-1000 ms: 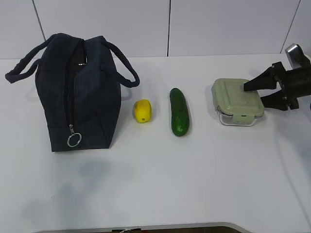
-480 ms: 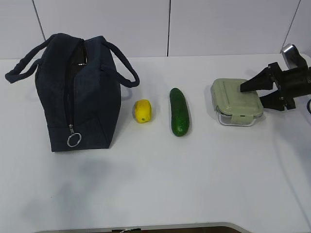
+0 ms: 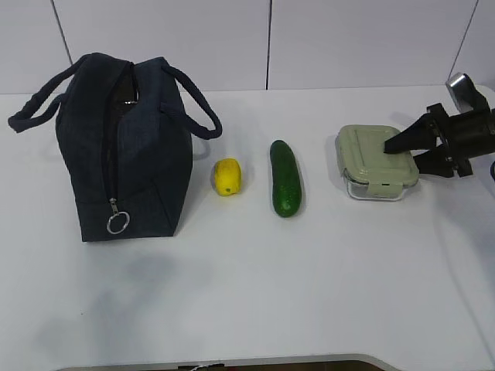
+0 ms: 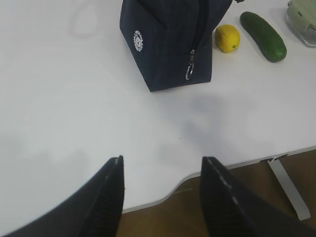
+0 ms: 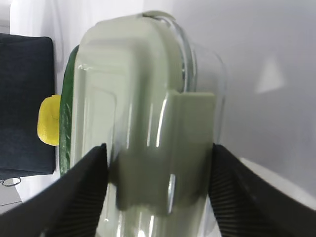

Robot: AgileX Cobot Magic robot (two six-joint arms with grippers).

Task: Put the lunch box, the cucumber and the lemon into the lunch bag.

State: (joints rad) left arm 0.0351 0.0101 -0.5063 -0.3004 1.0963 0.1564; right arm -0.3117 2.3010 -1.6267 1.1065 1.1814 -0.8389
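The lunch box (image 3: 375,158) with its sage-green lid rests on the white table at the right. My right gripper (image 3: 402,152) reaches in from the right and its jaws press against both sides of the lunch box's (image 5: 148,98) right end, at the lid clip. The cucumber (image 3: 285,178) lies left of the box, and the lemon (image 3: 227,176) left of that. At the far left stands the navy lunch bag (image 3: 128,154). My left gripper (image 4: 162,160) hovers open and empty over the table's front edge, well short of the lunch bag (image 4: 168,39).
A silver ring pull (image 3: 117,223) hangs low on the bag's near end, and both handles droop outward. The table's front edge (image 4: 163,197) curves just under my left fingers. A white wall runs behind the table.
My right gripper's jaws have narrowed onto the lunch box, which shifted slightly left at first. The left arm, bag, lemon and cucumber have not moved.
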